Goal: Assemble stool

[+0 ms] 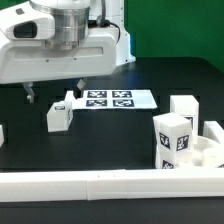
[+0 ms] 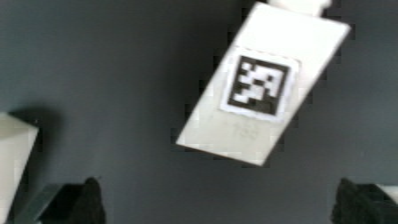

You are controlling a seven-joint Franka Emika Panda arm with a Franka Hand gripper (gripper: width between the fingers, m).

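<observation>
A white block leg (image 1: pixel 60 113) with a black-and-white tag lies on the dark table left of centre. It also shows in the wrist view (image 2: pixel 263 85), lying tilted. My gripper (image 1: pixel 56 91) hovers just above the leg, open and empty. In the wrist view the gripper (image 2: pixel 221 205) has its dark fingertips (image 2: pixel 71 203) wide apart, and the leg lies beyond them, not between them. A second tagged leg (image 1: pixel 172 141) stands upright at the exterior view's right. Another white leg (image 1: pixel 183 107) stands behind it. More white stool parts (image 1: pixel 208 148), partly hidden, sit beside them.
The marker board (image 1: pixel 118 99) lies flat on the table behind the leg. A long white rail (image 1: pixel 100 186) runs along the front edge. A white part shows at the exterior view's left edge (image 1: pixel 2 133), and a white piece shows at the wrist view's edge (image 2: pixel 15 160).
</observation>
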